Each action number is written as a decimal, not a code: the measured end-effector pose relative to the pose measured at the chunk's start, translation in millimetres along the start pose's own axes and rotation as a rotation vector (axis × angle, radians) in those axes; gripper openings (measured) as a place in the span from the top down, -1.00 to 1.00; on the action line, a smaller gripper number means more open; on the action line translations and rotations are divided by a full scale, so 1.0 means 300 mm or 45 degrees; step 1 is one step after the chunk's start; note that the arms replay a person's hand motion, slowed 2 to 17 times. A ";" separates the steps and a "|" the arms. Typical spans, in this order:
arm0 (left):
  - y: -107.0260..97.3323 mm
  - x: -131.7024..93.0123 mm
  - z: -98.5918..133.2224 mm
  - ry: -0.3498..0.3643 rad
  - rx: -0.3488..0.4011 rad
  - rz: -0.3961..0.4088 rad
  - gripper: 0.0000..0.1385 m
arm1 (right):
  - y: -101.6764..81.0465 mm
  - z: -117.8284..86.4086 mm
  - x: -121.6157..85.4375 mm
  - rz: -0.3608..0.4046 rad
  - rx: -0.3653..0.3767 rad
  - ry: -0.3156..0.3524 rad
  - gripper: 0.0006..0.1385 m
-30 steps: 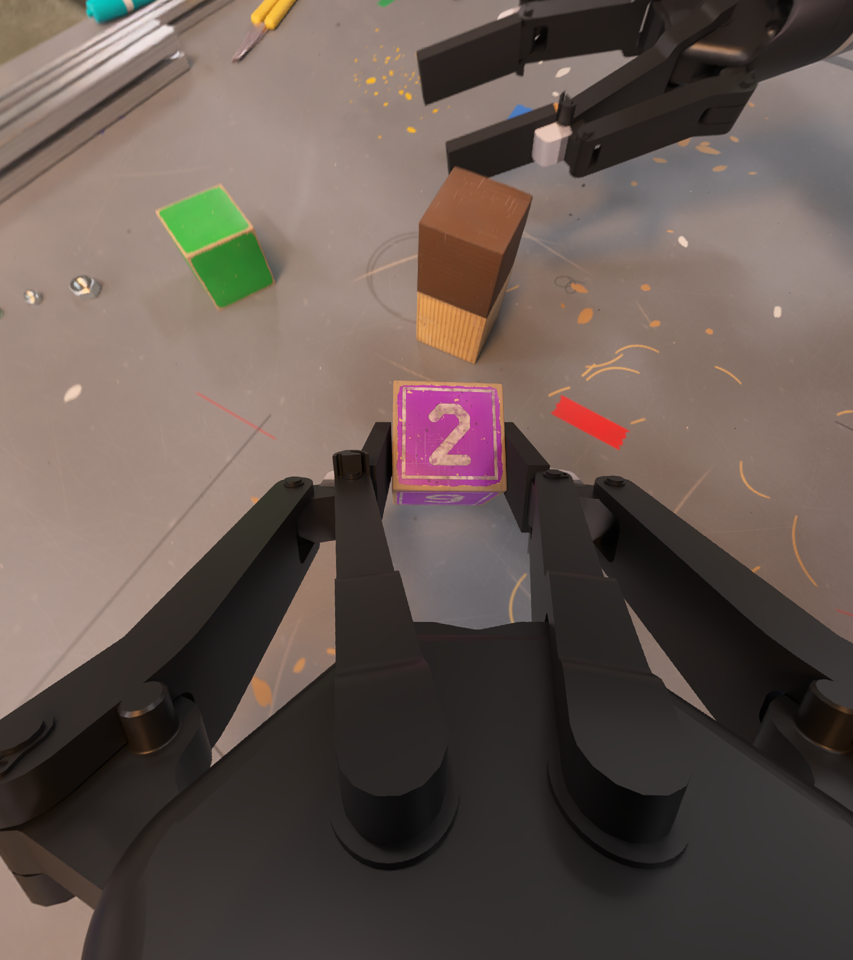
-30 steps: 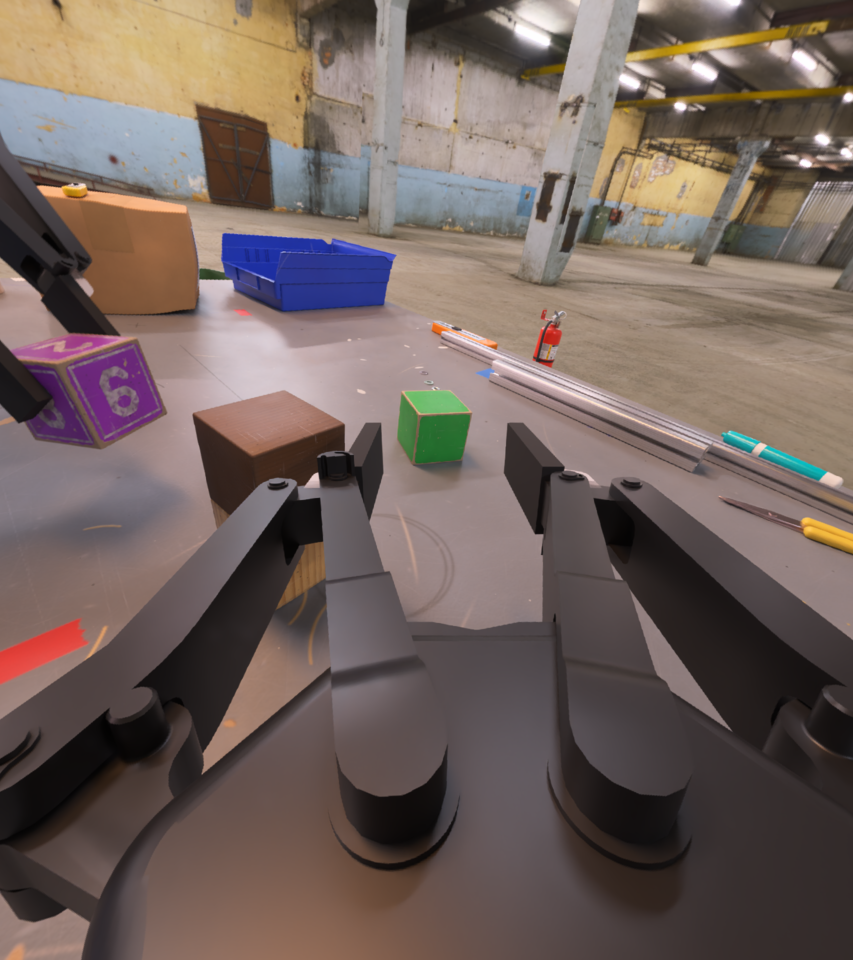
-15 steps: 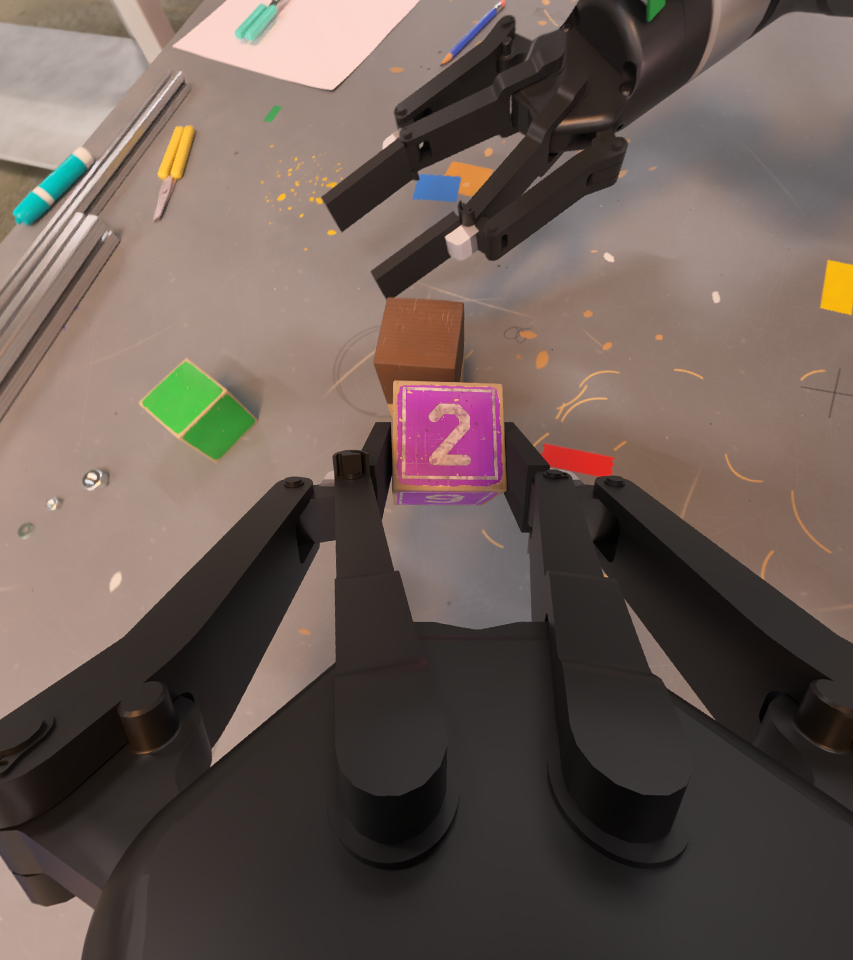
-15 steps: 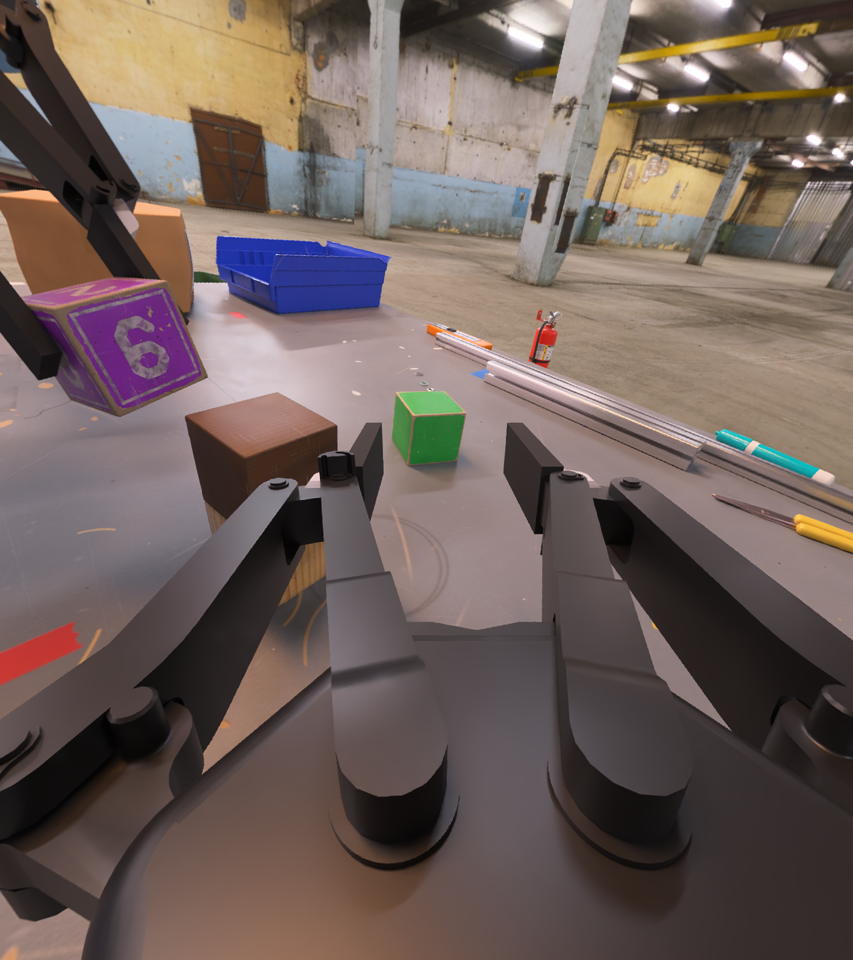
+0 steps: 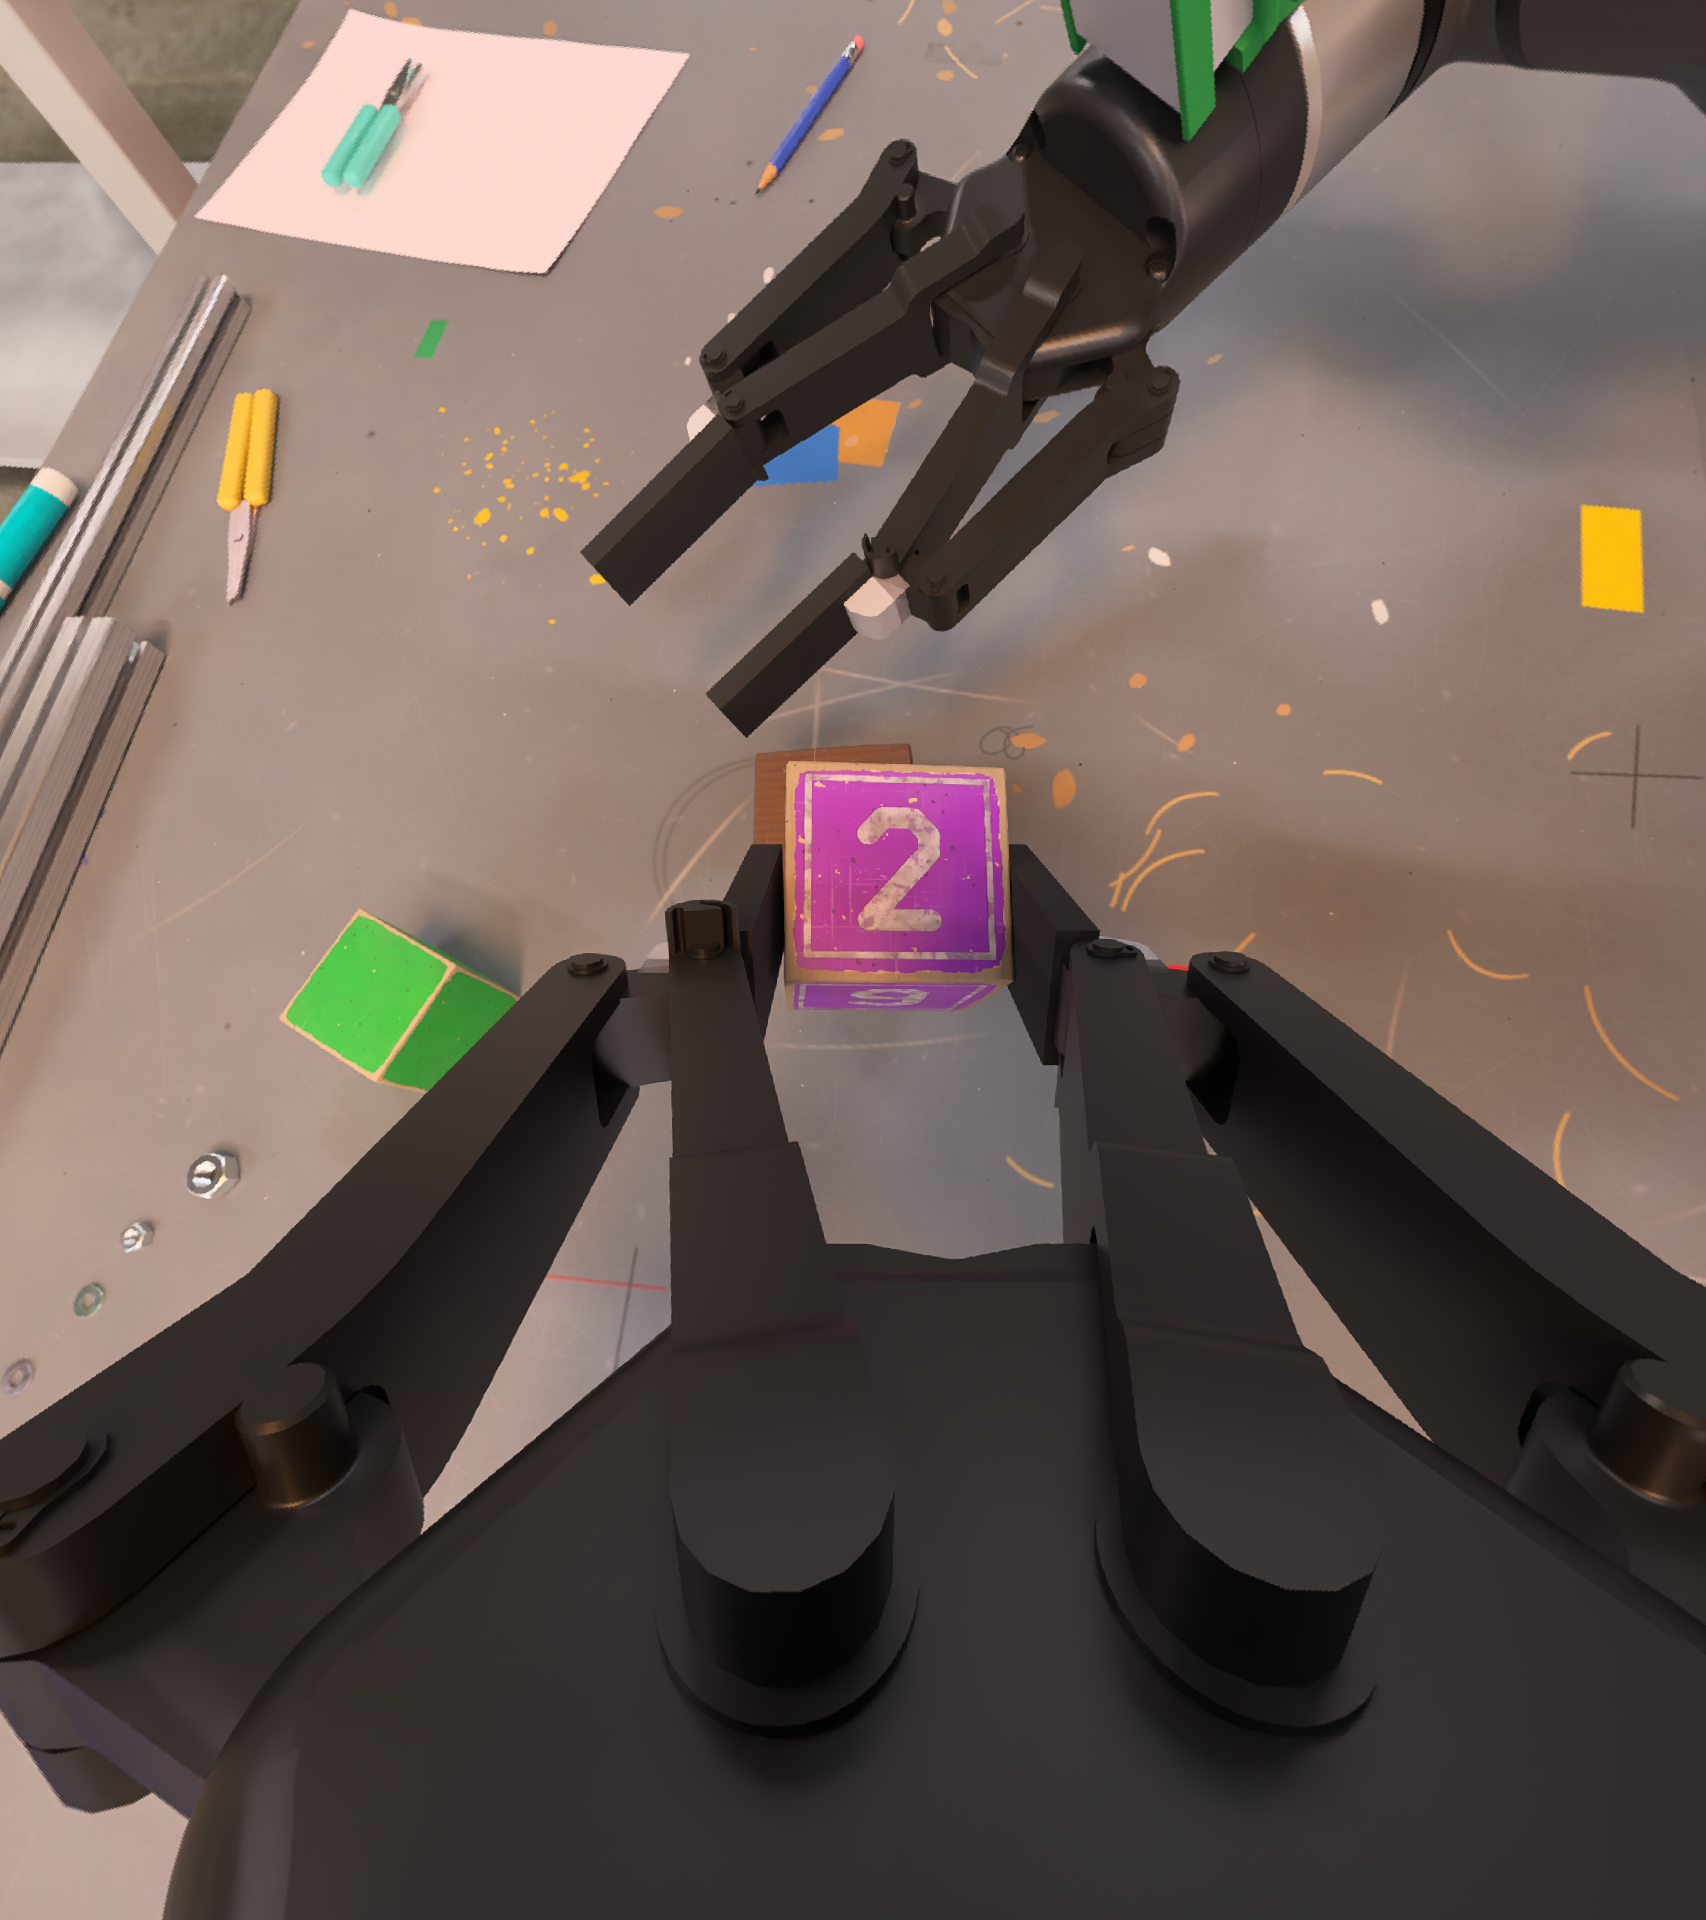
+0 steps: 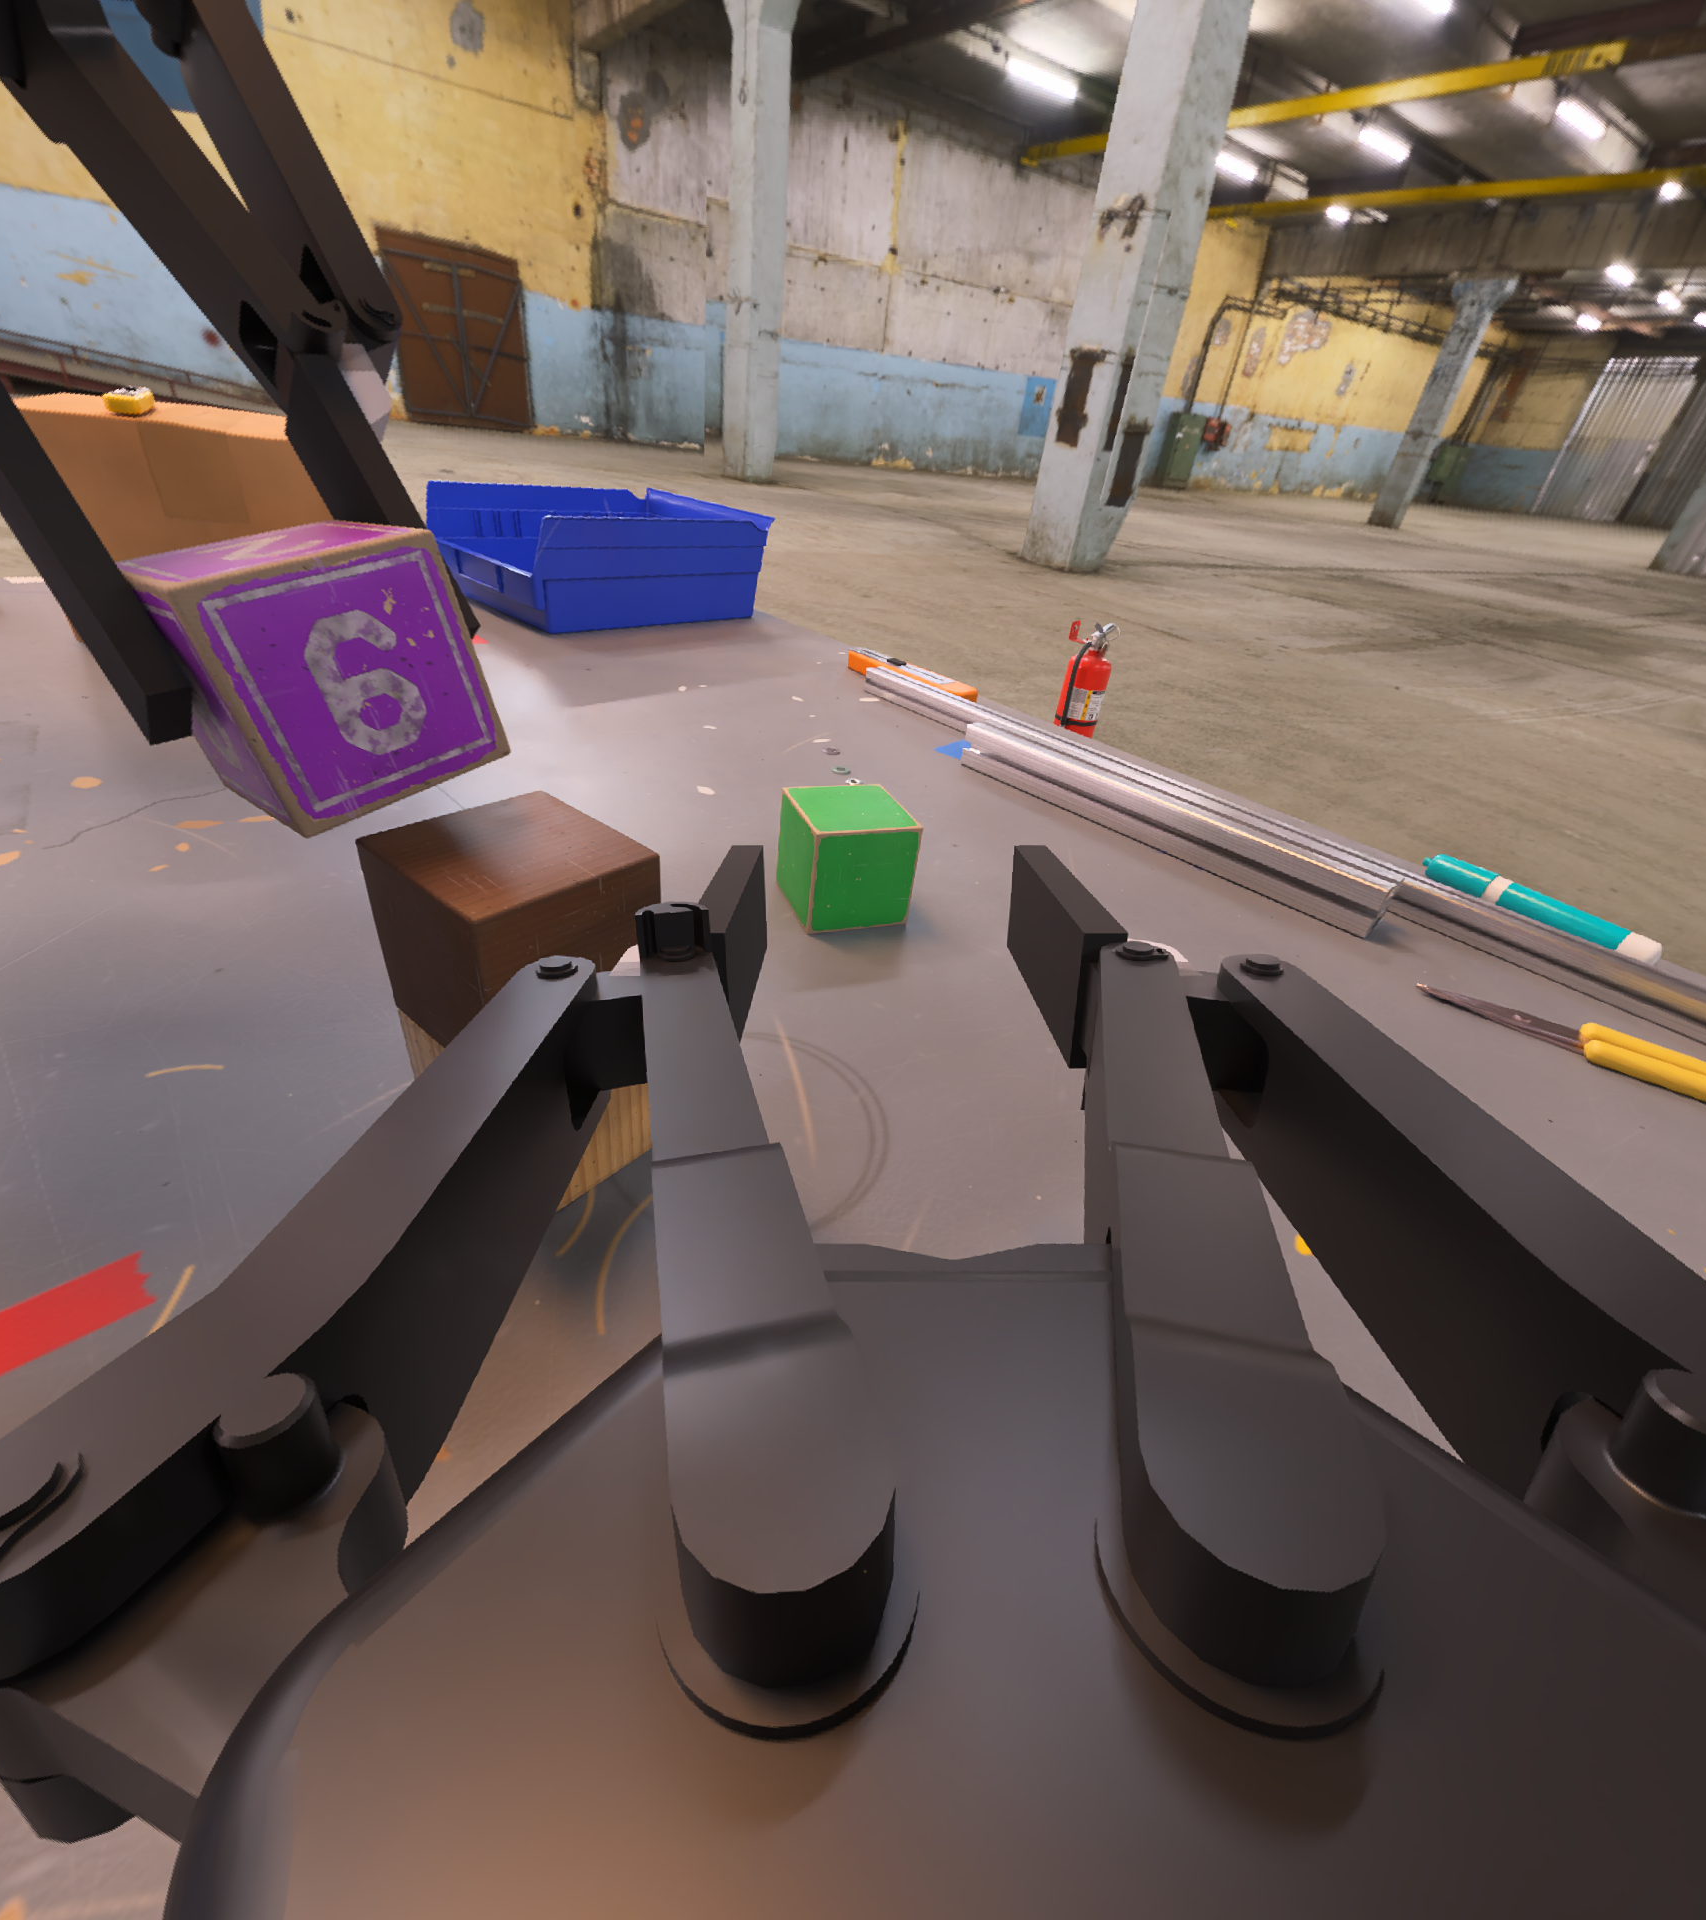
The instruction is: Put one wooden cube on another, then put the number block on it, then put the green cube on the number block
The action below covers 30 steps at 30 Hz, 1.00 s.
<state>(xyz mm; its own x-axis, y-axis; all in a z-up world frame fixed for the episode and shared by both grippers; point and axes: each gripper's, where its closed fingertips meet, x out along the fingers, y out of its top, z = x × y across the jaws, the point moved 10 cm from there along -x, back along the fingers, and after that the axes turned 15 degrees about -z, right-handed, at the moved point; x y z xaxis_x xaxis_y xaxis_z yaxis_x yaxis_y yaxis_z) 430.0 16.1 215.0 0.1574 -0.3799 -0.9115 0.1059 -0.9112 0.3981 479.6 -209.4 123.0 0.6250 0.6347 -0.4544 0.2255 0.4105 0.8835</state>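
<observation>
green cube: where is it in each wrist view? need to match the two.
Left wrist view: green cube at left of centre, on the table, partly behind the left hand's linkage.
Right wrist view: green cube just above centre, on the table beyond the open right hand.
Shared landmark: the brown cube, under the held number block.

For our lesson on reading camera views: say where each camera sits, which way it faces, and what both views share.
Left wrist view: on the left tool, facing steeply down at the table; its fingers grip the number block.
Right wrist view: on the open right tool, low, facing across the table to the hall; its empty fingers show.
Shared: number block, brown cube, green cube.
</observation>
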 end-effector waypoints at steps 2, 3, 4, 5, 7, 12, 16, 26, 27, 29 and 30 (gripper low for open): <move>0.013 0.007 -0.007 -0.004 0.016 -0.010 0.22 | 0.000 0.000 0.000 0.000 0.000 0.000 0.09; 0.018 0.010 -0.011 -0.006 0.023 -0.015 0.22 | 0.000 0.000 0.000 0.000 0.000 0.000 0.09; 0.024 0.014 -0.015 -0.009 0.029 -0.021 0.22 | 0.000 0.000 -0.001 0.000 -0.001 0.001 0.09; 0.029 0.017 -0.018 -0.011 0.034 -0.026 0.22 | 0.000 0.000 -0.001 0.000 -0.001 0.001 0.09; 0.038 0.024 -0.024 -0.019 0.040 -0.034 0.22 | 0.001 0.000 -0.001 0.000 -0.002 0.002 0.09; 0.056 0.039 -0.038 -0.042 0.046 -0.043 0.22 | 0.002 -0.002 -0.002 0.002 -0.008 0.003 0.10; 0.068 0.046 -0.046 -0.058 0.046 -0.041 0.22 | 0.003 -0.004 -0.003 0.003 -0.014 0.002 0.10; 0.090 0.055 -0.056 -0.073 0.052 -0.041 0.23 | 0.006 -0.009 -0.005 0.005 -0.026 -0.001 0.10; 0.092 0.056 -0.057 -0.075 0.053 -0.043 0.23 | 0.006 -0.009 -0.006 0.006 -0.027 -0.001 0.10; 0.094 0.058 -0.058 -0.079 0.056 -0.049 0.23 | 0.006 -0.010 -0.006 0.006 -0.029 -0.001 0.10; 0.096 0.059 -0.058 -0.080 0.057 -0.051 0.23 | 0.007 -0.010 -0.006 0.006 -0.029 -0.001 0.10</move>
<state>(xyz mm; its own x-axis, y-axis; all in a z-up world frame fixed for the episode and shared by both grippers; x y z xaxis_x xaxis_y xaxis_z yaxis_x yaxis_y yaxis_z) 452.8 -14.0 212.2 0.0916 -0.3509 -0.9319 0.0663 -0.9316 0.3573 476.7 -207.8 125.3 0.6269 0.6360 -0.4499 0.2053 0.4222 0.8830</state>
